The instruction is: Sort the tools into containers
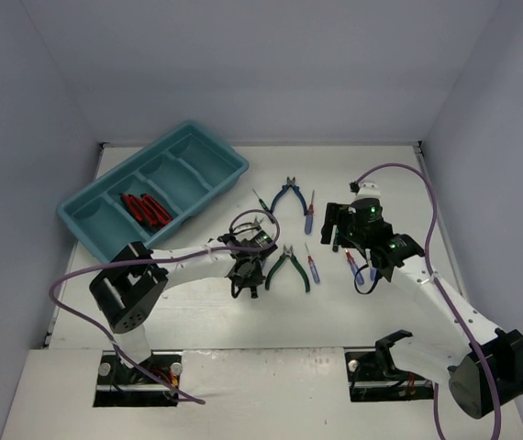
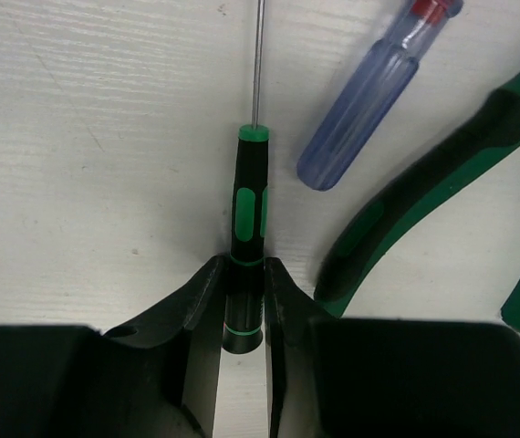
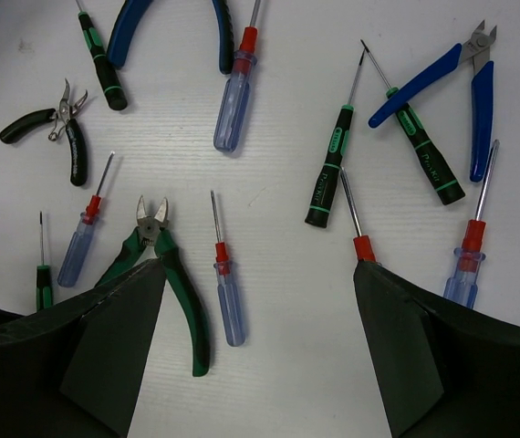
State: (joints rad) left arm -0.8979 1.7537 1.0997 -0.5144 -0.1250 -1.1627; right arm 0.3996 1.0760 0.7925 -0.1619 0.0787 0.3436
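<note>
In the left wrist view my left gripper [image 2: 244, 294] is shut on the butt of a thin green-and-black screwdriver [image 2: 249, 203] that lies flat on the white table. A clear blue screwdriver [image 2: 368, 111] and green-handled pliers [image 2: 424, 187] lie just to its right. From above, the left gripper [image 1: 248, 275] sits mid-table beside those green pliers [image 1: 290, 269]. My right gripper [image 3: 260, 310] hangs open above several tools, over a blue screwdriver with a red collar [image 3: 229, 297]. The teal tray [image 1: 208, 152] at the back left holds red-handled cutters [image 1: 145, 210] in one compartment.
Blue-handled pliers [image 1: 288, 194] lie behind the green ones. Under the right wrist are blue cutters [image 3: 468, 87], small black pliers [image 3: 70, 137], four green-black screwdrivers [image 3: 327, 178] and more blue screwdrivers [image 3: 233, 100]. Grey walls ring the table.
</note>
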